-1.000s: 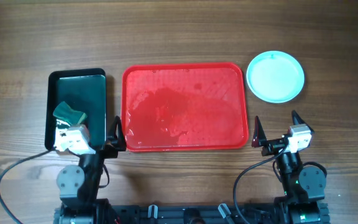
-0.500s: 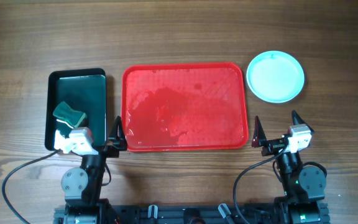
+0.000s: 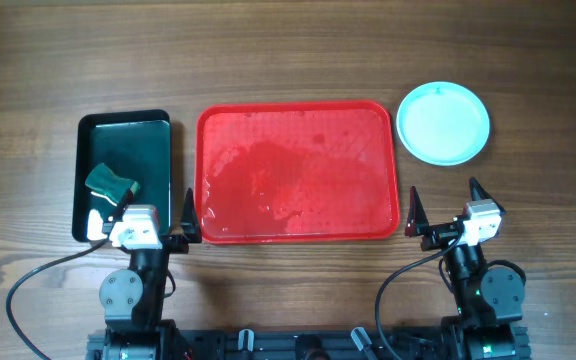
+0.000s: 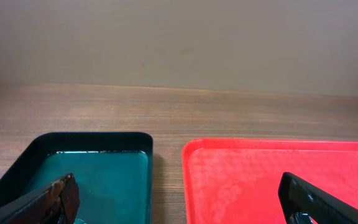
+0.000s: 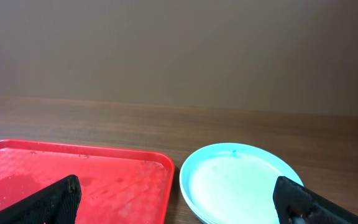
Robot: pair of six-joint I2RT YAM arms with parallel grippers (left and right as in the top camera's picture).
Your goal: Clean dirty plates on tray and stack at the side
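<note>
The red tray (image 3: 298, 120) lies mid-table with nothing on it, its surface wet and smeared; it also shows in the left wrist view (image 4: 278, 168) and the right wrist view (image 5: 73, 177). A pale turquoise plate (image 3: 443, 122) sits on the table right of the tray, also in the right wrist view (image 5: 241, 183); any plates under it are hidden. My left gripper (image 3: 158, 212) is open and empty at the tray's near left corner (image 4: 176, 199). My right gripper (image 3: 446, 206) is open and empty near the tray's near right corner (image 5: 179, 199).
A black tray (image 3: 123, 170) holding teal water and a green sponge (image 3: 111, 182) stands left of the red tray; it also shows in the left wrist view (image 4: 86, 171). Cables run along the near table edge.
My left gripper has turned slightly in place, at the gap between the black tray and the red tray. The right arm has not moved.
</note>
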